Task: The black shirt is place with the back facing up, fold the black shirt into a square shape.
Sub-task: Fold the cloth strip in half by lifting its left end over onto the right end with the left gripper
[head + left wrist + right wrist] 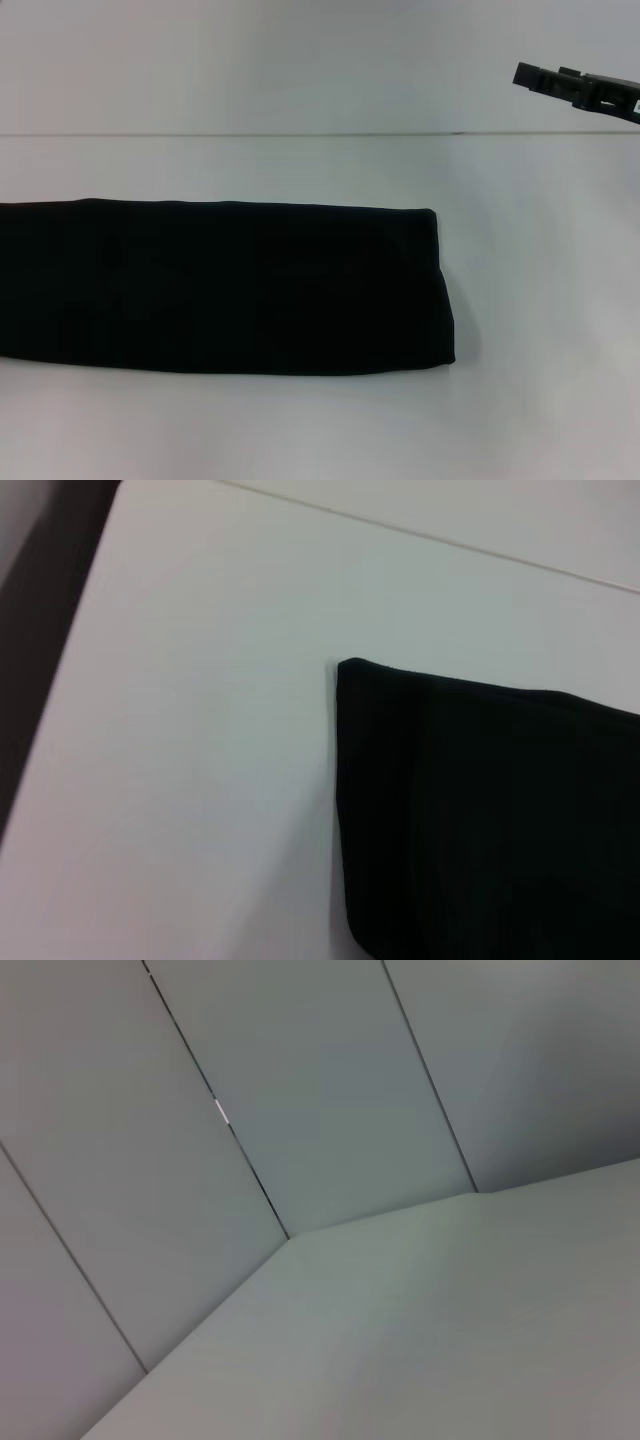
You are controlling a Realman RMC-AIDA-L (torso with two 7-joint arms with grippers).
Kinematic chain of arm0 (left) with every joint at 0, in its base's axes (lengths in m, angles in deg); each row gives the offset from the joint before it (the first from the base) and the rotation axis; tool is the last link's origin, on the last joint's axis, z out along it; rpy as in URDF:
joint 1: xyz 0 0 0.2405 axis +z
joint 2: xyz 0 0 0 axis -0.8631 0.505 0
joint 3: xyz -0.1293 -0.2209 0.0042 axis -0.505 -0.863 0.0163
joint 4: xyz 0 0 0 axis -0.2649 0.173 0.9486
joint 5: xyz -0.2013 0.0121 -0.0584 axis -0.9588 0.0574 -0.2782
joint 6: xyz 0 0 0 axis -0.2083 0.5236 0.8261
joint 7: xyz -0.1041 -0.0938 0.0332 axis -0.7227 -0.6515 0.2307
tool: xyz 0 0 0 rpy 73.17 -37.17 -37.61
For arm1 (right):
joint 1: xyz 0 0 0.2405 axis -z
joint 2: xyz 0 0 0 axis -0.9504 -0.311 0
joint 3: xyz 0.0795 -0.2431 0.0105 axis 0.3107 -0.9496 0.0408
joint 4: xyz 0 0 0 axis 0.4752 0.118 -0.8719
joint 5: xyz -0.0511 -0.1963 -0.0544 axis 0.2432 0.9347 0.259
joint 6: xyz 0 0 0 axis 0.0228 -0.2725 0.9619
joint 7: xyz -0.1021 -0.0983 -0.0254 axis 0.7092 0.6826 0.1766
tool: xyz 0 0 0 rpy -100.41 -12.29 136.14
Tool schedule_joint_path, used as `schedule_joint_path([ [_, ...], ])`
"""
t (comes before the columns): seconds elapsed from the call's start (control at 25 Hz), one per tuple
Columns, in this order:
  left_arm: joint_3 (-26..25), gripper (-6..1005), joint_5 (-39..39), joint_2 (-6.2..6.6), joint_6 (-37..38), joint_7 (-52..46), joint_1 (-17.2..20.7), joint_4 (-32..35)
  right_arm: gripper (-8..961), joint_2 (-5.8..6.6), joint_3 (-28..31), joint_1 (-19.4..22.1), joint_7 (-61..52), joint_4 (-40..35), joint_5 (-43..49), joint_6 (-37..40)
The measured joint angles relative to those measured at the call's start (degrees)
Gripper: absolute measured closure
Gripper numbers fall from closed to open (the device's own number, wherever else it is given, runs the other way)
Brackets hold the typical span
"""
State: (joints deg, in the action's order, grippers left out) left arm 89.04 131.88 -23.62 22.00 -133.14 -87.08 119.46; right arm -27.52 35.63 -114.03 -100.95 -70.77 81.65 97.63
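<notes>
The white table (pixel 300 430) fills most of the head view, with a thin seam running left to right across it on the far side. Behind it, the right wrist view shows pale wall panels (pixel 300 1090) split by dark joints, meeting the tabletop in a corner; that view shows neither cloth nor gripper. Nothing lies on the cloth or between it and the arm.

The black shirt (pixel 220 290) lies flat on the table as a long folded band, running from the left edge of the head view to a squared end a little right of centre. Its far edge is straight and its near edge runs almost parallel. No lettering shows on the upper side.

The left wrist view shows what the head view cuts off or leaves small: one end of the band with a rounded corner, bare table just beside it, and the table's edge with a dark gap beyond. The left gripper appears in no view.

The right gripper (pixel 528 76) hangs at the far right, above the seam line, well apart from the shirt's end. It touches and holds nothing. From this side angle I cannot tell whether it is open or closed.
</notes>
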Motion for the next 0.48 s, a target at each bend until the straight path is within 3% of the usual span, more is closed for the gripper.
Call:
schedule_joint_path([
  [0.32, 0.6, 917, 1.0, 0.51, 1.0, 0.7, -1.4, 0.5, 23, 0.07, 0.1, 0.1, 0.3, 0.0, 0.0, 0.0],
  [0.48, 0.8, 916, 0.2, 0.86, 4.0, 0.9, -4.1, 1.4, 23, 0.12, 0.5, 0.6, 1.2, 0.0, -1.0, -0.3],
])
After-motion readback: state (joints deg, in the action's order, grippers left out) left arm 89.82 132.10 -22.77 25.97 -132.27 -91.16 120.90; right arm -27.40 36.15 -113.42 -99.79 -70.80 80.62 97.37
